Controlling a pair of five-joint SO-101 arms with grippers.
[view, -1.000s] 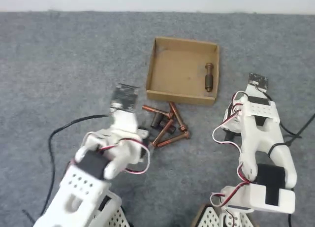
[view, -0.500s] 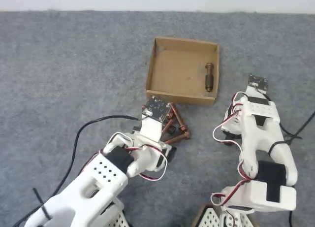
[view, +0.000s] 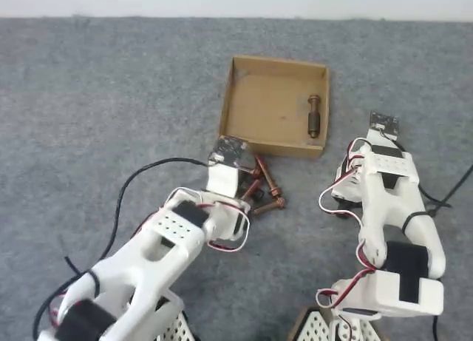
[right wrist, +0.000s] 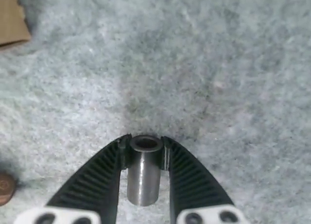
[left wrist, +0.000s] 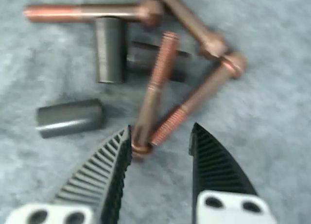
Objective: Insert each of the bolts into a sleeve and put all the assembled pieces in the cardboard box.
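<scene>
**Clerk:** Entry one, pincers?

**Checker:** Left pincer (left wrist: 161,132): open. Its jaws are set either side of the head end of a bolt (left wrist: 153,90). The threaded tip of a second bolt (left wrist: 199,95) is also caught between them. Right pincer (right wrist: 144,142): closed on a sleeve (right wrist: 143,178), which is held on the grey surface (right wrist: 218,63) with its bore turned toward the wrist.

**Clerk:** Entry two, locations?

**Checker:** Bolts and loose sleeves (left wrist: 70,118): heaped mid-surface, just on the near-edge side of the cardboard box (view: 259,112). The box is placed toward the far edge. One assembled piece (view: 314,116) is lodged against the box wall nearest the right edge.

**Clerk:** Handling note?

**Checker:** One bolt only should be taken. It is judged that the jaws are best shifted clear of the second bolt's tip before being closed. The shank should be gripped near the head, so the threads are left free for the held sleeve.

**Clerk:** Markings?

**Checker:** No legible writing is recorded.
</scene>
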